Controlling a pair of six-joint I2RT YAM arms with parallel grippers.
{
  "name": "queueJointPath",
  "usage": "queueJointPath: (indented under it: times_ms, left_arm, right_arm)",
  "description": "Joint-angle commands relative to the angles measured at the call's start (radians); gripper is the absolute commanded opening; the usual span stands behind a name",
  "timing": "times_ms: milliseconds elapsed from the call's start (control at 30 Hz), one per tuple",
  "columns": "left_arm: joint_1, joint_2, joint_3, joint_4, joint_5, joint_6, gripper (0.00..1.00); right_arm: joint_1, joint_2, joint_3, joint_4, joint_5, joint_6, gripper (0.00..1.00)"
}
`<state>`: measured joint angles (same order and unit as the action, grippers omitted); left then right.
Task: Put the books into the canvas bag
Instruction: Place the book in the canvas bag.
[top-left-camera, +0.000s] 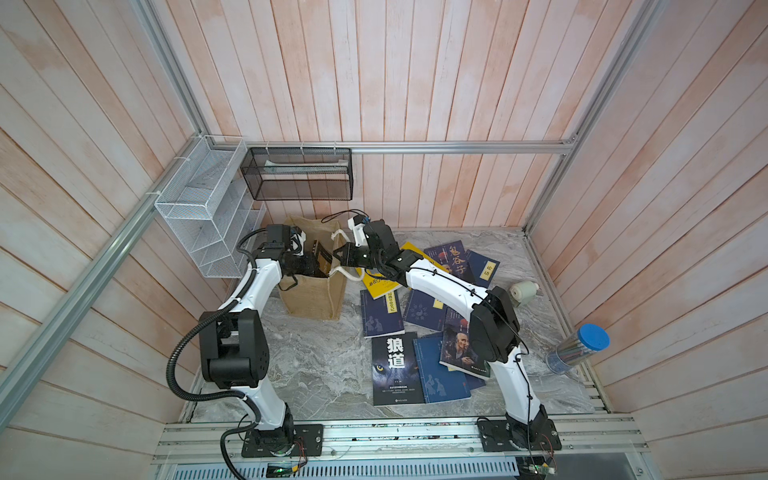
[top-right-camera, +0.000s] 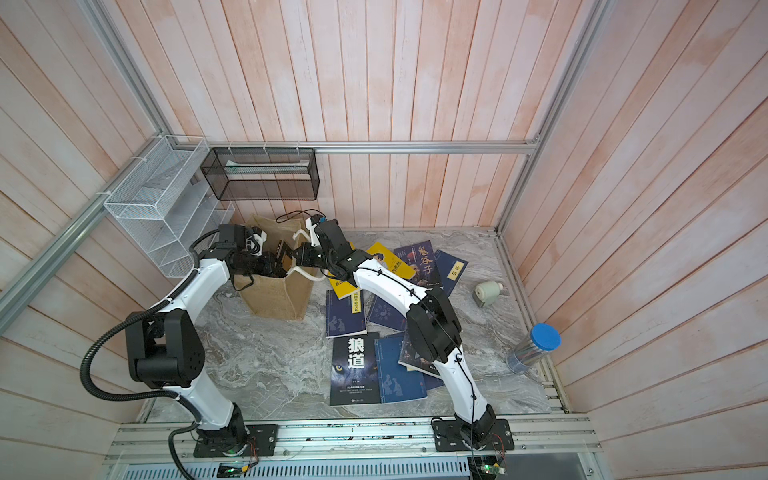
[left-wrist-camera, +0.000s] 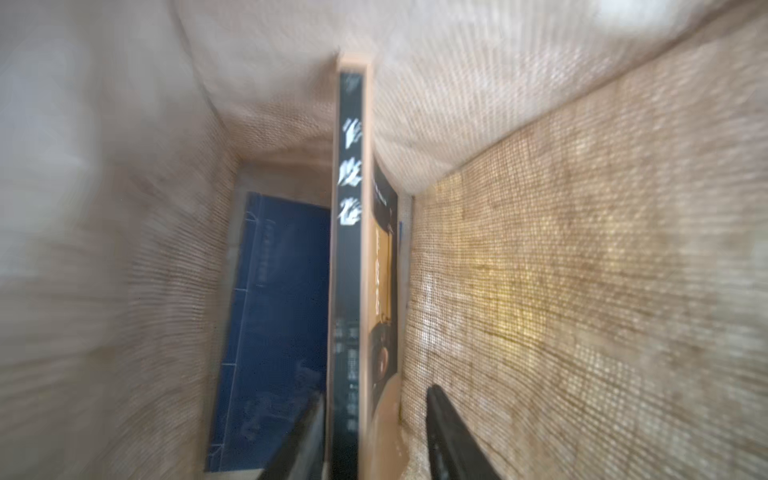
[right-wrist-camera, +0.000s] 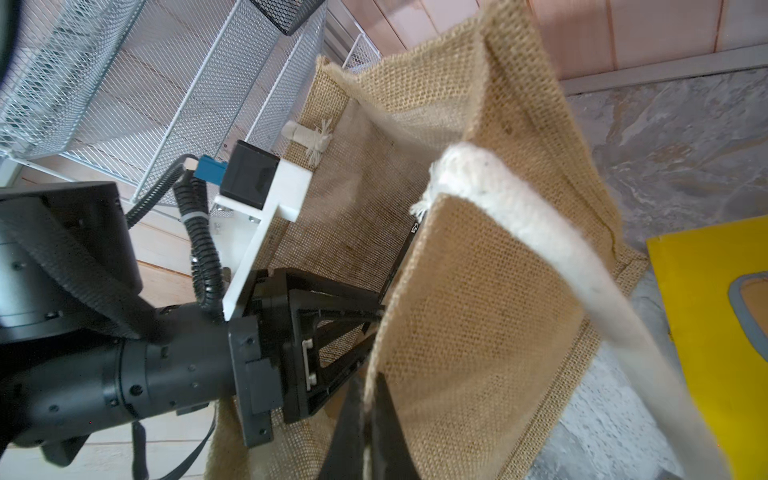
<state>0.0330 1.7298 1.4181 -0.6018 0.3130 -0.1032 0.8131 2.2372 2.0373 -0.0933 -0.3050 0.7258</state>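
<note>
- Releasing is the step in hand, I judge: the left gripper (left-wrist-camera: 376, 392) is deep inside the canvas bag (top-left-camera: 316, 299), left of centre in both top views. Its jaws stand apart on both sides of a dark-spined book (left-wrist-camera: 347, 249) that stands on edge.
- The right gripper (right-wrist-camera: 368, 386) is closed on the bag's rim and holds the mouth wide.
- To do it well: withdraw straight up, without dragging the book.
- Readable: 狼道 on the wolf-eye book (top-left-camera: 397, 365), 鬼谷子 on a portrait book (top-left-camera: 453, 259); the spine writing is blurred.
</note>
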Motion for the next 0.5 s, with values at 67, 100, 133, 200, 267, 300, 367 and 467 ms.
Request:
queueJointPath:
  times_ms: [67, 100, 133, 200, 267, 300, 367, 467]
  left_arm:
    - [0.011, -0.113, 0.029, 0.044, -0.071, 0.082, 0.52]
    - [0.014, -0.121, 0.030, 0.040, -0.088, 0.087, 0.52]
    - [0.018, -0.126, 0.034, 0.034, -0.104, 0.088, 0.52]
    - [0.027, -0.143, 0.037, 0.017, -0.121, 0.082, 0.52]
    - [0.034, -0.166, 0.035, 0.013, -0.092, 0.077, 0.53]
    - [0.035, -0.177, 0.036, 0.011, -0.082, 0.081, 0.53]
    - [0.036, -0.199, 0.041, 0.004, -0.071, 0.088, 0.52]
    - [0.035, -0.235, 0.036, 0.008, -0.051, 0.064, 0.52]
  right_arm:
    - [-0.014, 0.108, 0.186, -0.095, -0.063, -0.053, 0.00]
    - [-0.014, 0.127, 0.224, -0.130, -0.066, -0.065, 0.00]
    - [-0.014, 0.142, 0.252, -0.153, -0.069, -0.074, 0.00]
    - [-0.013, 0.157, 0.304, -0.209, -0.082, -0.081, 0.00]
    - [-0.007, 0.140, 0.288, -0.210, -0.095, -0.105, 0.00]
    - [-0.006, 0.126, 0.272, -0.210, -0.085, -0.117, 0.00]
    - [-0.007, 0.103, 0.251, -0.203, -0.063, -0.120, 0.05]
    - [-0.012, 0.077, 0.249, -0.196, -0.044, -0.113, 0.15]
